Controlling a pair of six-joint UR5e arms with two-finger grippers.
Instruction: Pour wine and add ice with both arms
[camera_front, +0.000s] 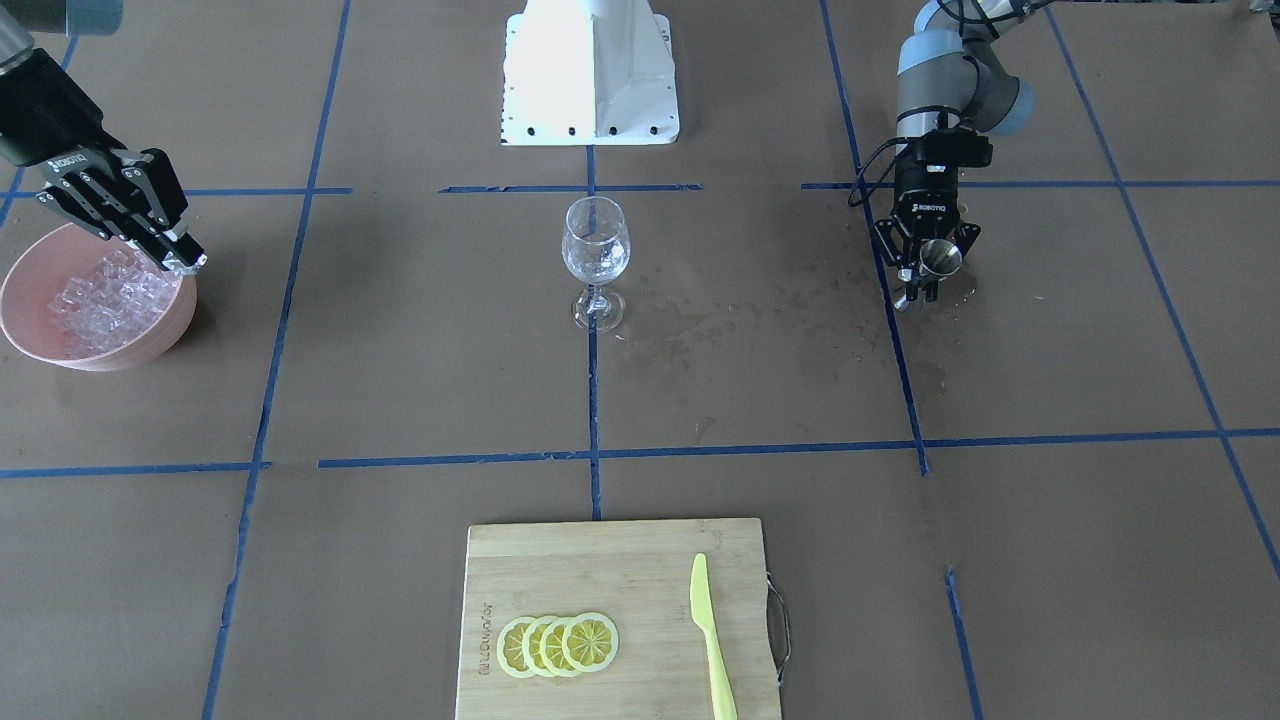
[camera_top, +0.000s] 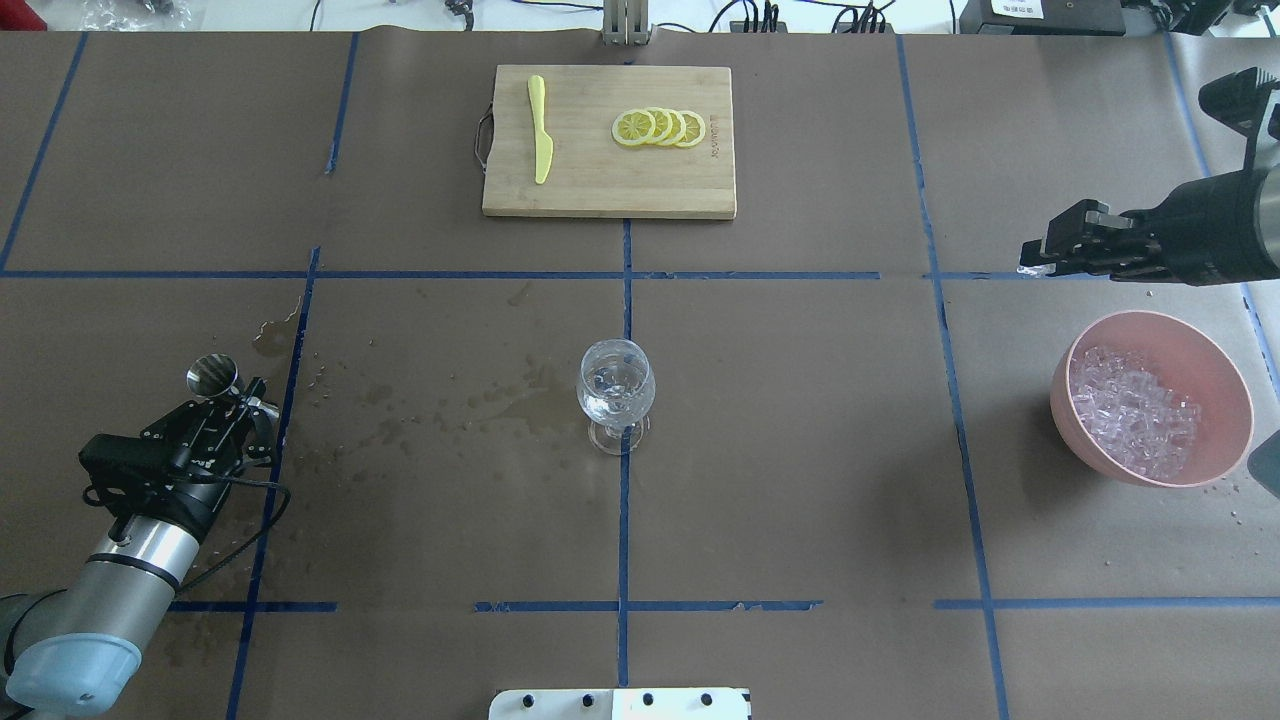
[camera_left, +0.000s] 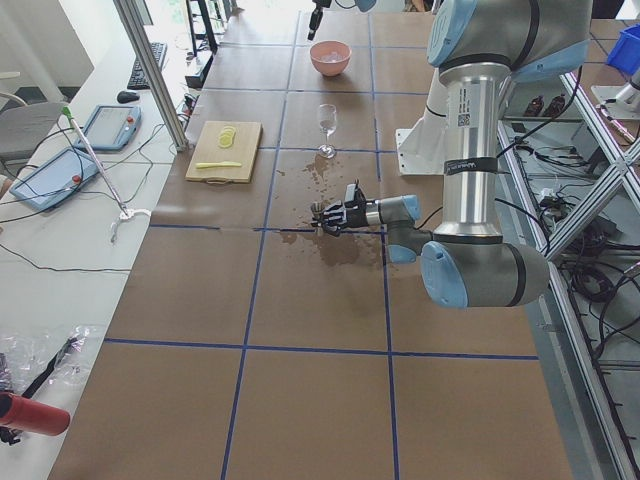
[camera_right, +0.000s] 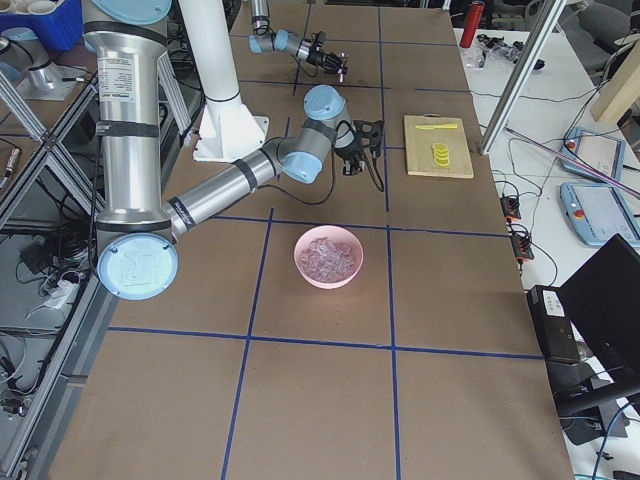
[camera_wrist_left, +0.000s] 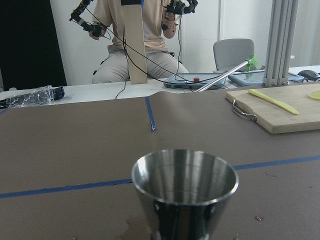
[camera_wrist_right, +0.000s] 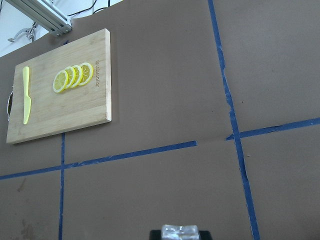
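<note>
My left gripper (camera_top: 238, 398) is shut on a small steel measuring cup (camera_top: 212, 375), held upright just above the paper at the table's left; the cup fills the lower middle of the left wrist view (camera_wrist_left: 185, 192). My right gripper (camera_top: 1035, 258) is shut on a clear ice cube (camera_wrist_right: 180, 232) and is raised near the pink bowl (camera_top: 1215, 370) that holds the heap of ice (camera_top: 1135, 410). The clear stemmed wine glass (camera_top: 616, 390) stands upright at the table's middle, far from both grippers. Spilled wine shows as dark wet marks (camera_top: 480, 400) on the brown paper between the glass and the left gripper.
A bamboo cutting board (camera_top: 600, 190) at the far middle carries lemon slices (camera_top: 660, 127) and a yellow plastic knife (camera_top: 540, 140). The white pedestal base (camera_front: 590, 75) stands on the near side of the glass. Blue tape lines cross the paper.
</note>
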